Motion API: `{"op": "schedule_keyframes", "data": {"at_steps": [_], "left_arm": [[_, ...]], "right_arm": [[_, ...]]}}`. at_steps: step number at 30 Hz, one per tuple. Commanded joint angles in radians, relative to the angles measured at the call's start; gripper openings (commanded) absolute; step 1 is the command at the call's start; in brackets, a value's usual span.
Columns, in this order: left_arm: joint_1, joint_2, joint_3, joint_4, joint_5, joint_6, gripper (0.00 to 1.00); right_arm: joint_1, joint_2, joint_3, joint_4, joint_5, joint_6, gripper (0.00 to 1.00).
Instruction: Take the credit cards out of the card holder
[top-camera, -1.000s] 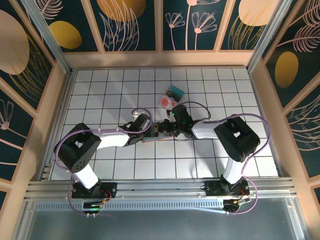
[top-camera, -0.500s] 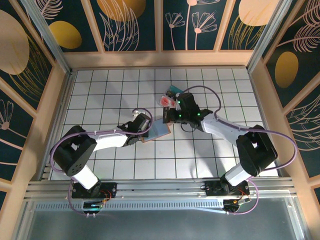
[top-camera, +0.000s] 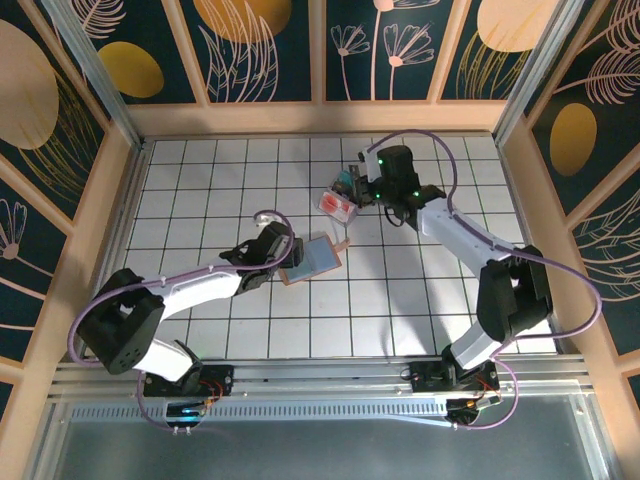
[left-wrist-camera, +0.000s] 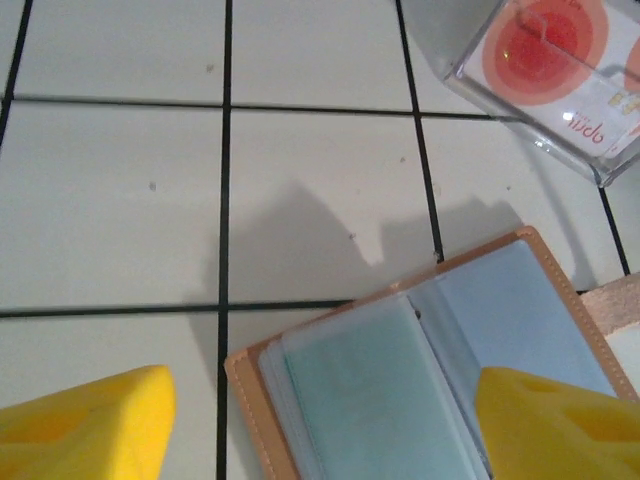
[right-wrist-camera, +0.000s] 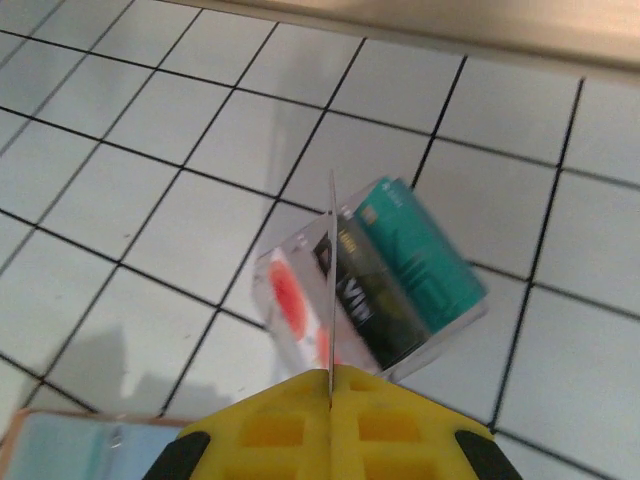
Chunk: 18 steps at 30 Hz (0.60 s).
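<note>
One card holder (top-camera: 313, 257) open; left gripper (left-wrist-camera: 325, 425) spread, empty; right gripper (right-wrist-camera: 330, 388) pinches one card (right-wrist-camera: 330, 270).

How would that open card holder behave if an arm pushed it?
Probably slides easily: the card holder lies flat and thin on smooth tiles. Likely floppy, since its clear sleeves fan loosely.

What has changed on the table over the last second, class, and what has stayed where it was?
The right hand left the card holder and swung towards the far side of the table. It is now above the clear box, shut on a card held edge-on. The left hand opened at the card holder, which remained lying open in the same spot. The clear box did not move.
</note>
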<state>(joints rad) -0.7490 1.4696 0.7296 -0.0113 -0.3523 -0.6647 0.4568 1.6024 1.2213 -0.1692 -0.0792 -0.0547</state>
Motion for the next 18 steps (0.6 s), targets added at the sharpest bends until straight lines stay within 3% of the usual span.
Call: {"op": "schedule_keyframes", "data": {"at_steps": [1, 6, 18], "left_arm": [[0.0, -0.034, -0.055, -0.029, 0.04, -0.126, 0.96], [-0.001, -0.076, -0.088, -0.034, 0.003, -0.161, 0.99], [0.0, -0.074, -0.098, -0.05, -0.047, -0.189, 0.99]], "right_arm": [[-0.015, 0.06, 0.059, 0.002, -0.011, -0.186, 0.0], [-0.027, 0.165, 0.149, -0.03, -0.03, -0.305, 0.0], [-0.037, 0.364, 0.336, -0.175, -0.097, -0.42, 0.0]]}}
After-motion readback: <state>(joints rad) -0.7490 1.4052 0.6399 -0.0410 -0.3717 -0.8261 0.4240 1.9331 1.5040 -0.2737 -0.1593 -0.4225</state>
